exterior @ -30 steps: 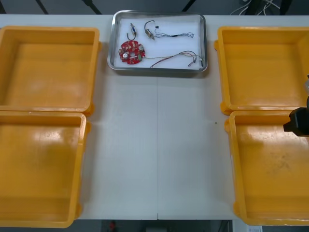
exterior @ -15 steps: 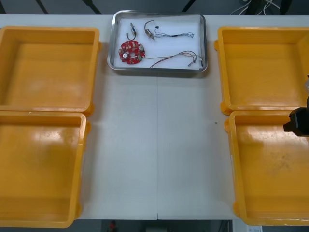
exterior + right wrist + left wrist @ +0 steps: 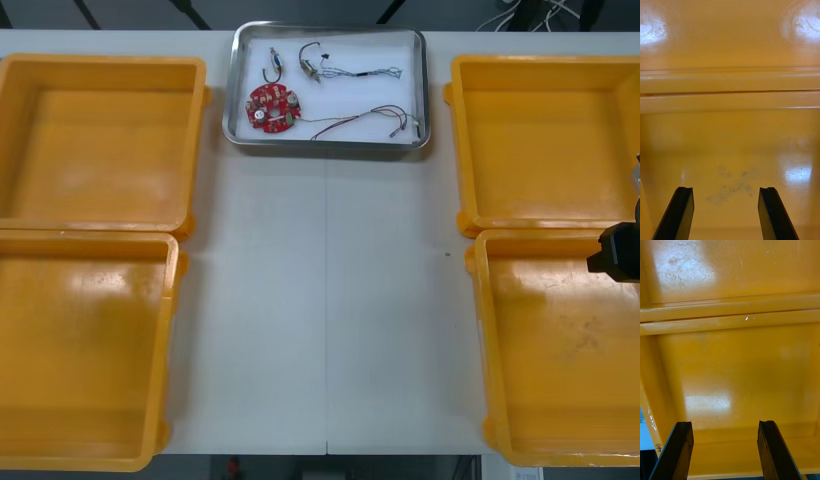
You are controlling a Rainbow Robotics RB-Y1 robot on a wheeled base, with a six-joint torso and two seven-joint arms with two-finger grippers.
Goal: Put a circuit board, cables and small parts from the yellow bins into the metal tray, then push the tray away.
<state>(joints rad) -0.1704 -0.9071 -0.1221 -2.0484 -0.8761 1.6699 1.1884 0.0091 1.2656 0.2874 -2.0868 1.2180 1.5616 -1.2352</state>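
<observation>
The metal tray (image 3: 429, 90) sits at the table's far edge, white inside. In it lie a round red circuit board (image 3: 271, 107), two small metal parts (image 3: 272, 65) and two cables (image 3: 350, 72) (image 3: 365, 119). My right gripper (image 3: 727, 213) hangs open over the bare floor of the near right yellow bin (image 3: 730, 150); part of that arm (image 3: 618, 250) shows at the right edge of the front view. My left gripper (image 3: 725, 453) is open too, above the empty near left yellow bin (image 3: 737, 367), with nothing between its fingers.
All the yellow bins look empty: far left (image 3: 100, 140), near left (image 3: 80, 350), far right (image 3: 545, 140), near right (image 3: 565, 350). Bare white table (image 3: 325, 300) runs between them from the tray to the front edge.
</observation>
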